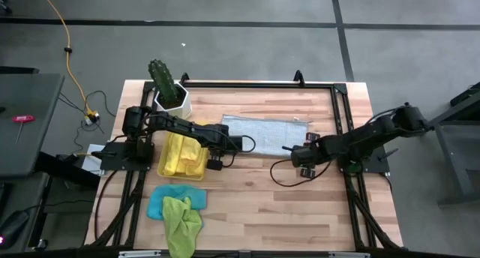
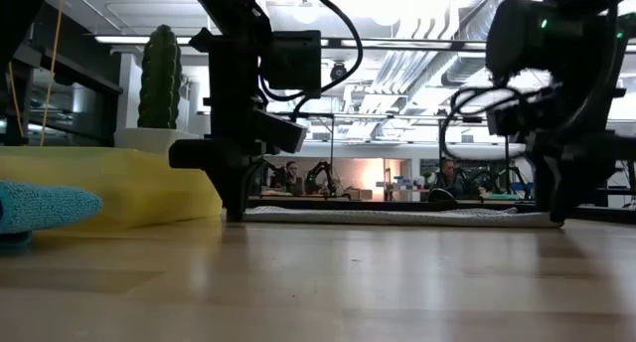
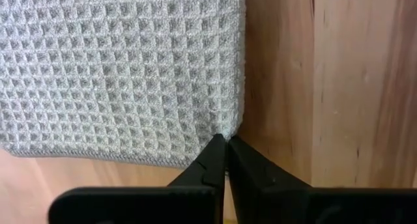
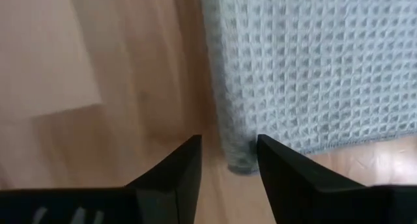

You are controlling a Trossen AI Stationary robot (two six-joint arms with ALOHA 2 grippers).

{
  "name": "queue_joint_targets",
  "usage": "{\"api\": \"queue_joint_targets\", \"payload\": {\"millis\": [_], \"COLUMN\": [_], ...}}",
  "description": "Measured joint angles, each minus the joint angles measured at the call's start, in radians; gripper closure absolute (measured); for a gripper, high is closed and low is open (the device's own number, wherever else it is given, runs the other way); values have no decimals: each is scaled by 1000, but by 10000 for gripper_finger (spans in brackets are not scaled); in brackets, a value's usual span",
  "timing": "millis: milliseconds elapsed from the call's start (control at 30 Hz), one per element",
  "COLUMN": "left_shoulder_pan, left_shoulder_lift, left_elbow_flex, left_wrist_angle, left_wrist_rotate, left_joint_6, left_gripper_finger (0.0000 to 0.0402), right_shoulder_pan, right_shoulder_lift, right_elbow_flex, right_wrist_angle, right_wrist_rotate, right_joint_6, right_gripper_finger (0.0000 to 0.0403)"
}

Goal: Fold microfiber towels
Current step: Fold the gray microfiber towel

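Beside the grey towel sit a cactus pot and yellow tray.

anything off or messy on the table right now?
Mostly tidy. One oddity: the lime green towel lies crumpled over the light blue towel and hangs past the table's front edge. The grey towel lies flat; the left claw is shut on its corner, and the right claw straddles another corner, open.

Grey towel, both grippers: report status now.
Left gripper shut on the grey towel at its near corner. Right gripper open, straddling the opposite corner, not yet pinched. Towel flat on the table. Nothing in the way.
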Motion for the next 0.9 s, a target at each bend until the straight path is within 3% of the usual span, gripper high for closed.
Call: {"api": "queue_joint_targets", "payload": {"millis": [200, 400, 700, 900], "left_shoulder_pan": [-6, -27, -114, -150], "left_shoulder_lift": [0, -2, -19, -96], "left_elbow_flex": [0, 0, -1, 3], "left_wrist_angle": [-2, -31, -63, -69], "left_wrist_rotate": [1, 37, 132, 164], "left_joint_6": [-35, -121, -226, -281], "left_gripper_finger": [400, 401, 401, 401], "right_shoulder_pan": [-12, 3, 129, 206], "right_shoulder_lift": [91, 82, -40, -119], "right_elbow_flex": [5, 3, 28, 100], "right_wrist_angle": [3, -21, -81, -165], "right_wrist_rotate": [-18, -51, -161, -166], "right_joint_6": [-6, 53, 222, 317], "right_gripper_finger": [287, 389, 399, 402]}}
